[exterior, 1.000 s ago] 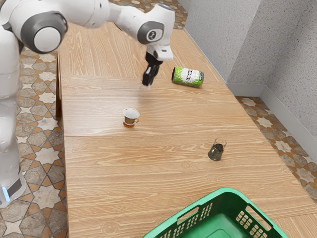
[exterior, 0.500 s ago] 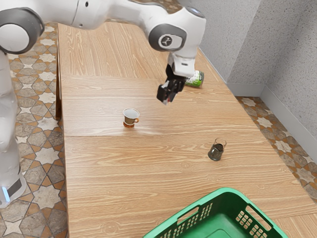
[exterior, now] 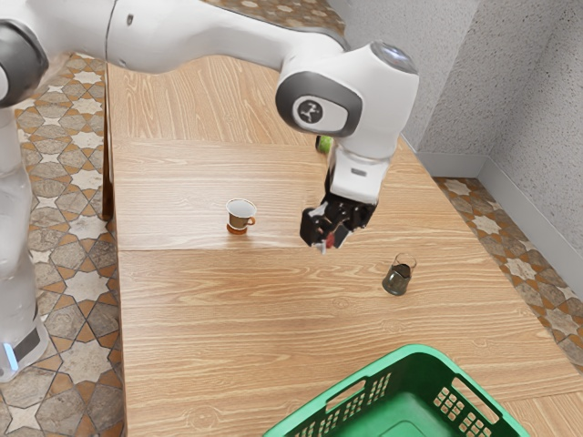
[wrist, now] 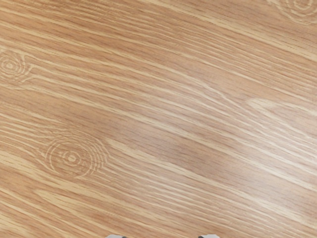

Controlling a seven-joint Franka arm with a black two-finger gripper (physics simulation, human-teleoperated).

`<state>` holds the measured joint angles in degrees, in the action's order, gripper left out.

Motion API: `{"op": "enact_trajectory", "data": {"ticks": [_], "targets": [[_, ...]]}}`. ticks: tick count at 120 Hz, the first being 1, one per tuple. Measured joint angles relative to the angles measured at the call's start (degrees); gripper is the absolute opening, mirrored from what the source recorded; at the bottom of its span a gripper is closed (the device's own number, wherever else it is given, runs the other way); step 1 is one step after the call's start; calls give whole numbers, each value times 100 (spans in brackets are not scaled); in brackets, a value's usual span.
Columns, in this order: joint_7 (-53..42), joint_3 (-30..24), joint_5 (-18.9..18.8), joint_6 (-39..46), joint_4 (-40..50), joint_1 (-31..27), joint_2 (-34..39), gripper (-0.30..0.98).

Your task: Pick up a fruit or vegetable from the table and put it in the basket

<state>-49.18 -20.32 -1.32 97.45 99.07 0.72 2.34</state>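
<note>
Gripping a small red thing [exterior: 331, 243] in the hand [exterior: 328, 240], pinched between both fingers and mostly hidden by them; cannot tell which fruit or vegetable. Holding it up above the wooden table [exterior: 228, 328], with a tilt, well apart from the green basket [exterior: 417, 351]. In the wrist view, seeing two pale fingertips [wrist: 209, 236] set apart, over swirling wood grain.

In the exterior view, hovering between a small cup [exterior: 240, 212] on the left and a dark-looking little glass [exterior: 397, 278] on the right, nearer the glass. Finding the cup upright, with an orange-brown base and a handle toward that view's right. Spotting a bit of a green can [exterior: 322, 144] behind the arm [exterior: 360, 91]. Seeing the basket at that view's lower edge, cut off there, with slotted walls and an open top.
</note>
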Motion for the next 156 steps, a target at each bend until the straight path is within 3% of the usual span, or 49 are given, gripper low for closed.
{"op": "enact_trajectory", "data": {"ticks": [39, 73, 101, 123, 156], "targets": [[375, -1173, -12, 16, -140, -33, -56, 15], [658, -1772, -16, 234, -347, 293, -270, 14], [864, -1832, -19, 506, -571, 755, -465, 15], [1026, -1827, -106, 744, -805, 643, -742, 15], [1285, -1819, -323, 1114, -1025, 1311, -1100, 14]]}}
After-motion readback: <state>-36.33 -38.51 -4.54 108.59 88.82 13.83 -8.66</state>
